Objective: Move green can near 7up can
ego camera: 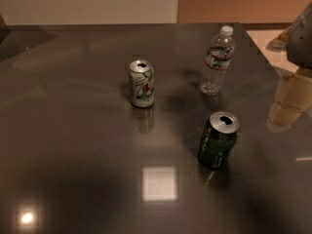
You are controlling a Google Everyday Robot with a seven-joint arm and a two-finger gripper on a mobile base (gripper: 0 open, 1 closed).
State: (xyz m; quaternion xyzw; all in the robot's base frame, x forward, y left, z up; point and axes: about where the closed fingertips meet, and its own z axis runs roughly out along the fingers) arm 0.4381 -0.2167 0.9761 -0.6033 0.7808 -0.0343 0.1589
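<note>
The green can [218, 140] is dark green and glossy with an open silver top. It stands upright on the grey table, right of centre and toward the front. The 7up can [142, 83] is white with green print and a small red spot. It stands upright near the table's middle, well to the left of and behind the green can. My gripper [288, 100] hangs at the right edge of the view, above the table's right side. It is to the right of the green can and apart from it, holding nothing that I can see.
A clear plastic water bottle [217, 61] with a white cap stands upright behind the green can, right of the 7up can. The table's [73, 145] right edge runs diagonally close past the bottle. Ceiling lights reflect off the tabletop at the front.
</note>
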